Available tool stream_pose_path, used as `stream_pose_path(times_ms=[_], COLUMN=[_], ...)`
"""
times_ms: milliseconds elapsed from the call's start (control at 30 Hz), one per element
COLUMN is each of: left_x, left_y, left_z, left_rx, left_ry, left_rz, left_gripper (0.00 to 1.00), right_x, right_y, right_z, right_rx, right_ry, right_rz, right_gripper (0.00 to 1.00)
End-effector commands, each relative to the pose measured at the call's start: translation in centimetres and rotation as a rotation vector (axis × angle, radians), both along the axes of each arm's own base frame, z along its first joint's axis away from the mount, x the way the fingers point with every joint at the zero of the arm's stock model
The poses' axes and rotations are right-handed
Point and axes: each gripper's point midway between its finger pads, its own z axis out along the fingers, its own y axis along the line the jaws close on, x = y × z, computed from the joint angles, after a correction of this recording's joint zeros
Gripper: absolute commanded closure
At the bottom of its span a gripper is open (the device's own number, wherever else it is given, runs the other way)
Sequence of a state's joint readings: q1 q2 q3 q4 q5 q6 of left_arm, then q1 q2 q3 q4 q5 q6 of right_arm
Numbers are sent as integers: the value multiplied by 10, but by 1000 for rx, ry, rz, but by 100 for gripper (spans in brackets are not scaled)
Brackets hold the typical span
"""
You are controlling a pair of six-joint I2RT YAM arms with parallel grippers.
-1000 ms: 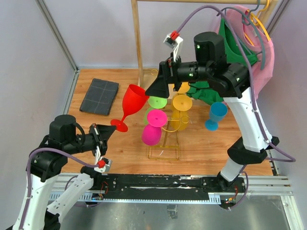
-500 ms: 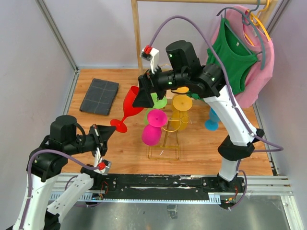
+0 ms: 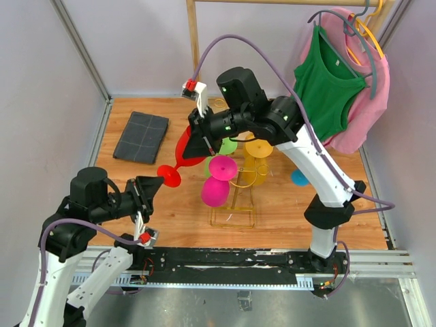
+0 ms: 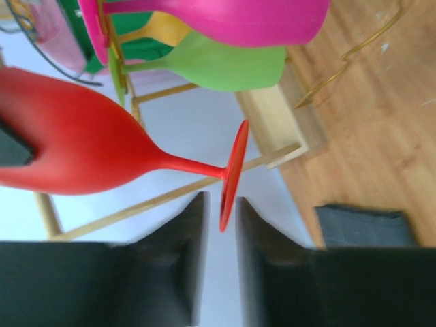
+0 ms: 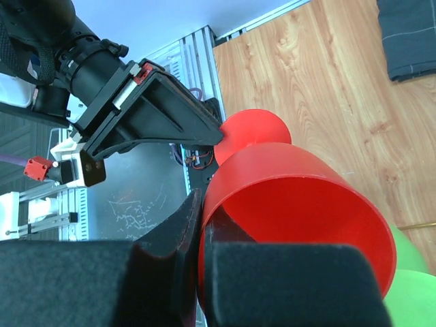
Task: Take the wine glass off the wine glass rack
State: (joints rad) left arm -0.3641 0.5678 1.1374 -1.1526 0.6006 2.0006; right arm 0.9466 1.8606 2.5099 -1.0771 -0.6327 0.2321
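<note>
Nearest you, your left arm crouches low with its elbow bent. The left gripper (image 4: 222, 204) is narrowly parted astride the foot of the red wine glass (image 4: 82, 143), seemingly just clear of it. Your right arm arches over from behind, the right gripper (image 5: 202, 204) pinching the bowl's rim. The glass hangs tilted in the air, left of the rack (image 3: 232, 225).

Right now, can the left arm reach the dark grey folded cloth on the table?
Likely, after backing off: the left gripper has the foot of the red plastic wine glass between its fingers. Nothing stands between it and the grey cloth.
</note>
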Motion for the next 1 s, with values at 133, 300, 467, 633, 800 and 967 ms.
stream_pose_path(times_ms=[133, 300, 467, 633, 800, 967], left_x=[33, 57, 75, 84, 92, 102], left_y=[6, 17, 28, 30, 26, 24], left_z=[59, 108, 127, 125, 114, 108], left_rx=[-251, -540, -690, -737, -736, -739], left_ry=[-167, -204, -178, -124, -92, -53], left_rz=[165, 309, 411, 459, 465, 487], left_gripper=[1, 1, 1, 1, 1, 3], right_x=[4, 51, 85, 53, 25, 20], right_y=[-28, -112, -256, -363, -421, -431], right_z=[83, 134, 159, 172, 126, 44], right_rx=[226, 285, 214, 93, -106, -433], right_ry=[-156, -369, -578, -745, -666, -496], right_rz=[-96, -470, -1007, -1378, -1601, -1623], right_gripper=[99, 100, 99, 100, 99, 99])
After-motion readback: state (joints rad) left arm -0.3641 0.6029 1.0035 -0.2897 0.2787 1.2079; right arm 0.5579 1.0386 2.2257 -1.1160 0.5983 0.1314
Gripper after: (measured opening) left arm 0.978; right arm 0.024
